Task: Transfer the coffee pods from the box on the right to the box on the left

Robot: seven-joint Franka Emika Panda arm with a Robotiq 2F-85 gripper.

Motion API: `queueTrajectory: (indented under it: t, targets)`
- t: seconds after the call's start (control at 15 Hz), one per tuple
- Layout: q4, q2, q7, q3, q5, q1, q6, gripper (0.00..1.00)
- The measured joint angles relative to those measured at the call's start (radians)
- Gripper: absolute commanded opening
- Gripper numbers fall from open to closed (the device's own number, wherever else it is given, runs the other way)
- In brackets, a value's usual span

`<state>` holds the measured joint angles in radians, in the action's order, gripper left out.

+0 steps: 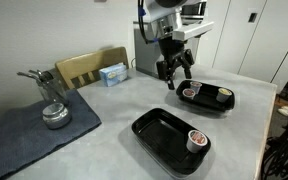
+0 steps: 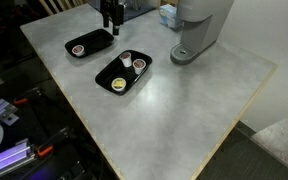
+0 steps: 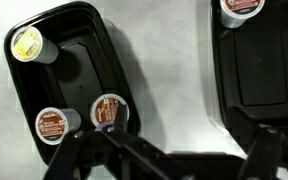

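Note:
Two black boxes lie side by side on the grey table. One box (image 3: 79, 72) (image 2: 130, 78) (image 1: 212, 101) holds three coffee pods: a yellowish one (image 3: 26, 43) and two brown-red ones (image 3: 52, 124) (image 3: 109, 111). A single pod (image 3: 241, 9) (image 2: 79, 48) (image 1: 196, 139) sits in the other box (image 3: 259, 70) (image 2: 97, 41) (image 1: 162, 128). My gripper (image 3: 179, 150) (image 1: 174, 80) hangs open above the bare strip of table between the boxes. Nothing is between its fingers (image 3: 84, 155).
A dark mat (image 1: 24, 130) with a metal vessel (image 1: 54, 112) lies at one end of the table. A wooden chair back (image 1: 89, 64) and a small blue box (image 1: 112, 72) stand beyond it. A coffee machine (image 2: 199, 30) stands near the boxes.

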<state>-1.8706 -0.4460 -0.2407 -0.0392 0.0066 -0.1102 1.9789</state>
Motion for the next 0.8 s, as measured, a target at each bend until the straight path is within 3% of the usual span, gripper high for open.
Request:
queueTrajectory:
  t: [0.8]
  targets:
    - [-0.010, -0.007, -0.155, -0.091, 0.002, 0.086, 0.040, 1.00]
